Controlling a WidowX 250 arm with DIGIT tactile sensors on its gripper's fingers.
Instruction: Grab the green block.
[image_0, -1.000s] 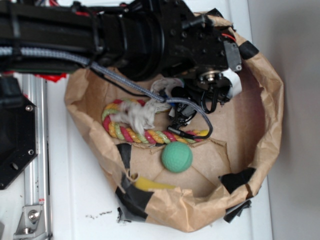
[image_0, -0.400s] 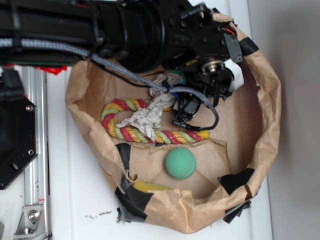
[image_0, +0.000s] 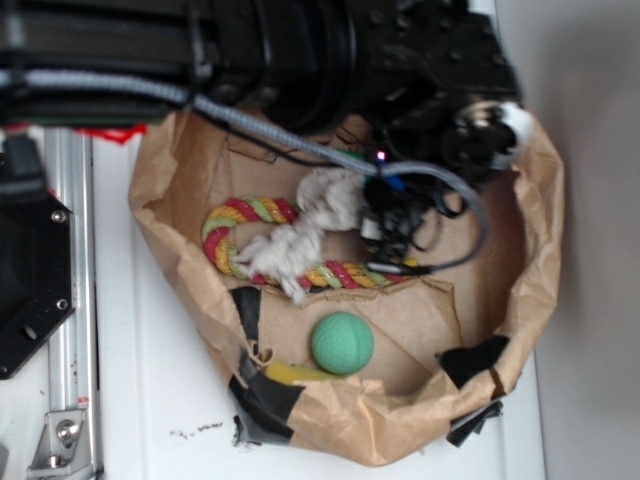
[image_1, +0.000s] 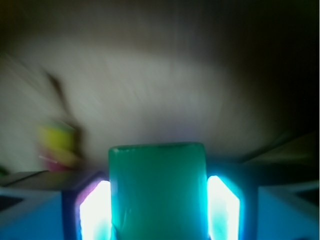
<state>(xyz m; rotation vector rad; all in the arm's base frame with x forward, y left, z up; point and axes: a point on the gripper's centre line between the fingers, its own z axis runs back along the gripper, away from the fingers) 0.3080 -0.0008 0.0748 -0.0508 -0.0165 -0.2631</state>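
Green fills the lower centre of my wrist view: the green block (image_1: 157, 192) sits upright between the two glowing fingers (image_1: 95, 212), its flat face toward the lens and its top edge level. Both fingers stand hard against its left and right sides, so I record the jaws as clamped on the green block. Behind the jaws that view shows only blurred pale brown surface and a smeared yellow and red patch to the left, which I cannot identify with certainty.

From the exterior view, the gripper (image_0: 395, 215) hangs under the black arm (image_0: 250, 50) inside the brown paper bag (image_0: 540, 230), whose rolled rim rests on the white bench (image_0: 150, 400). I cannot make out the block itself in this view; the wrist hardware and cables hide it, apart from a thin sliver of green above the jaws that I cannot assign.

The multicoloured rope toy (image_0: 260, 235) lies just to the left of the jaws, its frayed white knot (image_0: 325, 200) close beside them and its lower strand running beneath them. The green ball (image_0: 342, 343) lies on the bag floor below and to the left of the jaws, clear of them and of the rope. A yellow piece (image_0: 295, 373) shows at the bag's torn lower edge, beside black tape (image_0: 265, 395).
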